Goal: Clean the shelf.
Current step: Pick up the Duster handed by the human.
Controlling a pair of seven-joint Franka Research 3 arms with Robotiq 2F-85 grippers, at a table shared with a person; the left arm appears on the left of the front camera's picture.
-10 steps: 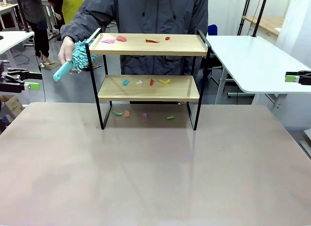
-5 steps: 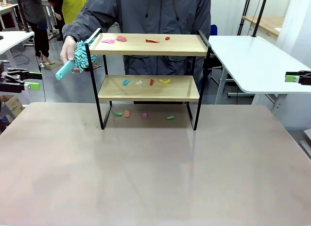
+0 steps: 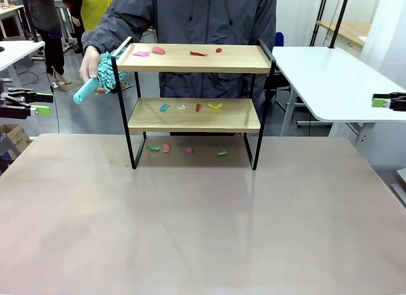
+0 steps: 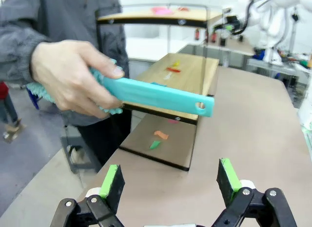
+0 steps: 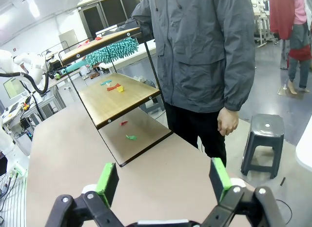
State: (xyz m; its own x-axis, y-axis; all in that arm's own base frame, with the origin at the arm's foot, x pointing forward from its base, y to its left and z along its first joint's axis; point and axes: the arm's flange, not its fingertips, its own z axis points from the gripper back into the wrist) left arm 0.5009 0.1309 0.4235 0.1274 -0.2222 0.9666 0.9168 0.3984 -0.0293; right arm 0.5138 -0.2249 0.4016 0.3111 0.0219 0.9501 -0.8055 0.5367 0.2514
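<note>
The left wrist view is showing the person's fingers (image 4: 102,61) gripping a teal duster (image 4: 156,95); the right wrist view is showing their other arm (image 5: 239,66) hanging by a stool (image 5: 265,134). The shelf (image 3: 241,59) is standing on the desk (image 3: 190,231), far middle, with scraps (image 3: 198,53) littering both boards. The left hand (image 3: 43,103) and right hand (image 3: 379,102) are gaping wide, empty.

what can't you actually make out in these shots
- Front view: the scraps on the shelf are too small to identify.
- Left wrist view: the duster has its head mostly hidden behind the person's hand.
- Left wrist view: the top board is nearly edge-on, hiding most of its surface.
</note>
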